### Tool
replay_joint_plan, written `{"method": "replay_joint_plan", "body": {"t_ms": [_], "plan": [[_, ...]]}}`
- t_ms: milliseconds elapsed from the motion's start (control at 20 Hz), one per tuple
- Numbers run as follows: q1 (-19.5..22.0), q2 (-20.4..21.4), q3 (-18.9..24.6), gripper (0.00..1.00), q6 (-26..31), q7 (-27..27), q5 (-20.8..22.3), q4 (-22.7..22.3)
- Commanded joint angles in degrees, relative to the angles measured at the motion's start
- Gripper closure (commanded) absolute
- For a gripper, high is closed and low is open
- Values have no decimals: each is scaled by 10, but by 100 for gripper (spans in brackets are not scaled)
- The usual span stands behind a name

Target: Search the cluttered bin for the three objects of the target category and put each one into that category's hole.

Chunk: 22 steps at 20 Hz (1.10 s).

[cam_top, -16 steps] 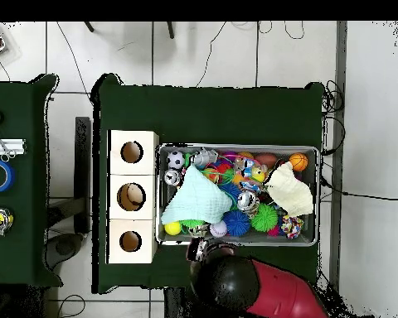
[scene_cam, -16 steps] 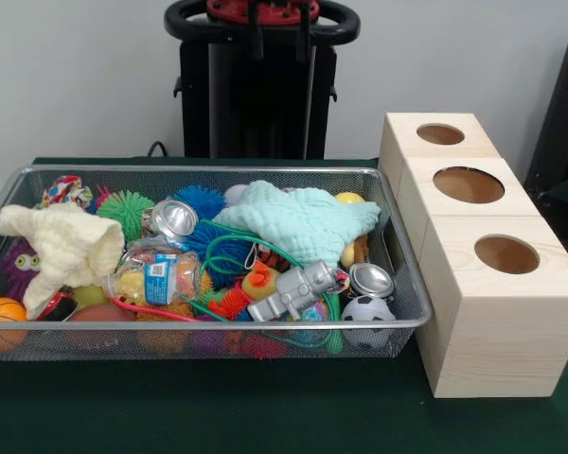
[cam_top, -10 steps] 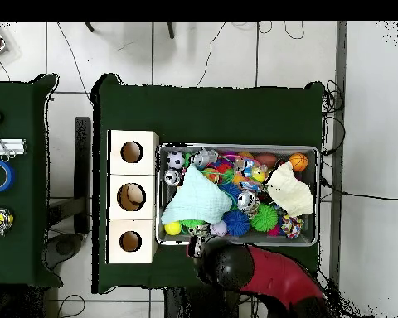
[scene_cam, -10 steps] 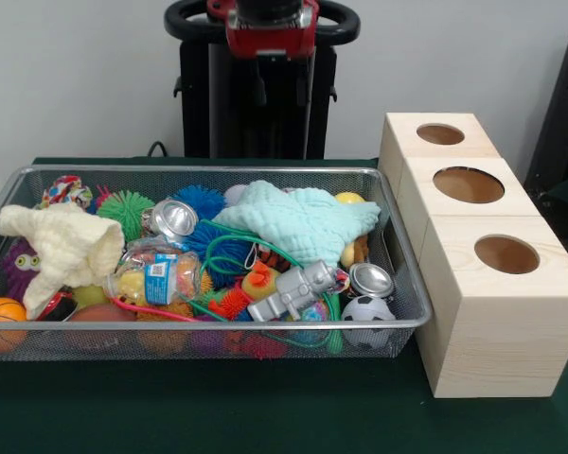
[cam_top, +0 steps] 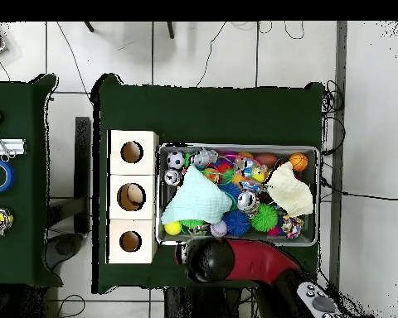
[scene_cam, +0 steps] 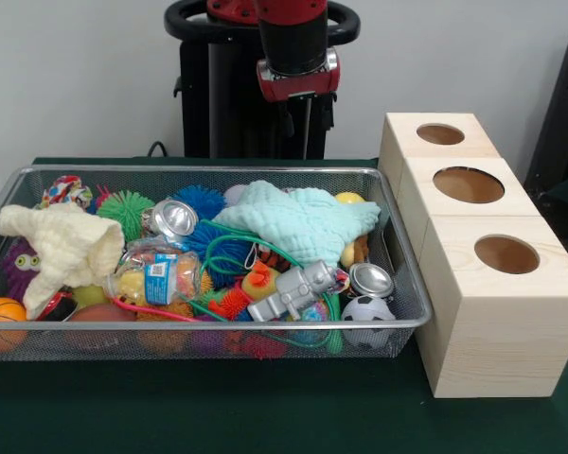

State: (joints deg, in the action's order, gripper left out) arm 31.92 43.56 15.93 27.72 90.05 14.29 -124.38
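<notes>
Red-collared tool (scene_cam: 305, 121), lower than a moment ago, is descending behind the mesh bin (scene_cam: 398, 284); its fingers are apart. Candidate targets, unspecified, are lying among clutter beside the three-holed wooden box (scene_cam: 497, 312); searching is only beginning.

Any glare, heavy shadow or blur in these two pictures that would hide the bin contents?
Front view: even light, only small glints on the crushed silver can and the round metal tin; the wire mesh bin reads clearly. The red and black gripper is sharp, not smeared. Overhead view: the arm covers the bin's lower edge; toys look small and hard to tell apart.
</notes>
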Motion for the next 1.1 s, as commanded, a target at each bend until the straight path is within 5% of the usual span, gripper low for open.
{"method": "replay_joint_plan", "body": {"t_ms": [50,450,1100], "plan": [[8,-1,55,0,79,-62,37,96],[0,14,48,0,116,-42,42,115],[-24,-30,25,0,152,-25,51,187]]}}
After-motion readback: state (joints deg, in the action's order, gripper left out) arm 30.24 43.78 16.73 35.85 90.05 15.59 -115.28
